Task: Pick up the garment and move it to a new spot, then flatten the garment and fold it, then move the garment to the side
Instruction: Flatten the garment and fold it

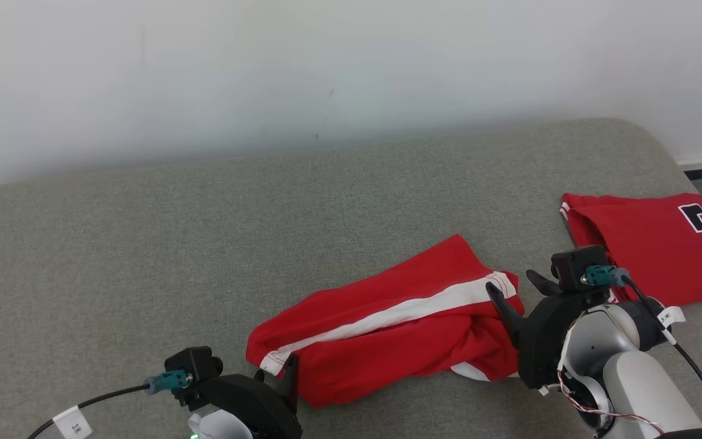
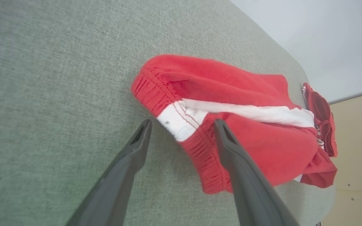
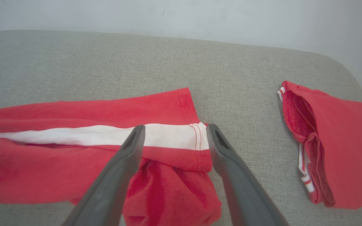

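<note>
Left tool (image 2: 182, 124) and right tool (image 3: 175, 128) stand fully open, empty; I read the garment (image 1: 387, 341) lying lengthwise between them.

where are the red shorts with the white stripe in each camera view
Head view: the red shorts lie low and centre, slanting up to the right.
Left wrist view: the red shorts run from centre to right, elastic waistband nearest the camera.
Right wrist view: the red shorts fill lower left to centre, leg hem at the middle.
Shared landmark: the folded red jersey, lying apart beyond the hem end.
</note>
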`<state>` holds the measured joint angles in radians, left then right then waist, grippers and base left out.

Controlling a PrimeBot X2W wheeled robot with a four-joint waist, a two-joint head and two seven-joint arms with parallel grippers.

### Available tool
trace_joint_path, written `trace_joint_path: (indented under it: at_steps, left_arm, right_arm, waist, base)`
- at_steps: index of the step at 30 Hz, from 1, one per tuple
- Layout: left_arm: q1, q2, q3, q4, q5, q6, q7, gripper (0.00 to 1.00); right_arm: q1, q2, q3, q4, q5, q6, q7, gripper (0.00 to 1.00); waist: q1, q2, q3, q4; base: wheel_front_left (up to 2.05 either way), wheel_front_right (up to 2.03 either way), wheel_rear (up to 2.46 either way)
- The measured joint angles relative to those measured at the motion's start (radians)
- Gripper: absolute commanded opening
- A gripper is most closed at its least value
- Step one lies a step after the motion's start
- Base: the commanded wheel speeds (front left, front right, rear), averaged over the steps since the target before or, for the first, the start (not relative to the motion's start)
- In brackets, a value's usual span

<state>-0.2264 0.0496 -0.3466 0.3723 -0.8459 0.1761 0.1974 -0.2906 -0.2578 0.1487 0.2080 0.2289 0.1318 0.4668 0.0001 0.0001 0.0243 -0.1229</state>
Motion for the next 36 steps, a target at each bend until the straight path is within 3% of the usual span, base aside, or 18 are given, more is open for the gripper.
trace_joint_path:
  at_steps: [3,4,5,11,19,36]
  left_arm:
    - [-0.010,0.000,0.001,0.013,-0.005,-0.009,-0.004,0.36]
    - [-0.012,0.000,0.001,0.015,-0.008,-0.010,-0.007,0.25]
    - [-0.014,0.000,-0.001,0.017,-0.008,-0.014,-0.011,0.00]
    - [-0.020,0.004,-0.007,0.023,-0.006,-0.026,-0.020,0.00]
    - [-0.027,0.018,-0.019,0.016,0.007,-0.028,-0.025,0.00]
    - [-0.060,0.018,-0.046,0.014,0.016,-0.036,-0.021,0.00]
  right_arm:
    - [-0.004,-0.002,0.001,0.003,0.002,0.000,-0.002,1.00]
    - [-0.004,-0.003,0.000,0.004,0.003,0.000,-0.002,1.00]
    - [-0.005,-0.006,-0.001,0.005,0.003,0.000,-0.002,1.00]
    - [-0.032,-0.015,-0.021,0.026,0.013,0.000,0.041,1.00]
    - [-0.132,-0.034,-0.051,0.165,0.018,0.000,0.183,1.00]
    - [-0.237,-0.002,-0.025,0.329,0.034,0.000,0.166,1.00]
  waist:
    - [0.0000,0.0000,0.007,-0.007]
    - [0.0000,0.0000,0.009,-0.008]
    - [0.0000,0.0000,0.011,-0.009]
    - [0.0000,0.0000,0.023,-0.003]
    - [0.0000,0.0000,0.051,0.019]
    - [-0.0001,0.0001,0.104,0.047]
  base:
    - [0.00,0.00,0.00]
    - [0.00,0.00,0.00]
    - [0.00,0.00,0.00]
    - [0.00,0.00,0.00]
    - [0.00,0.00,0.00]
    - [0.00,0.00,0.00]
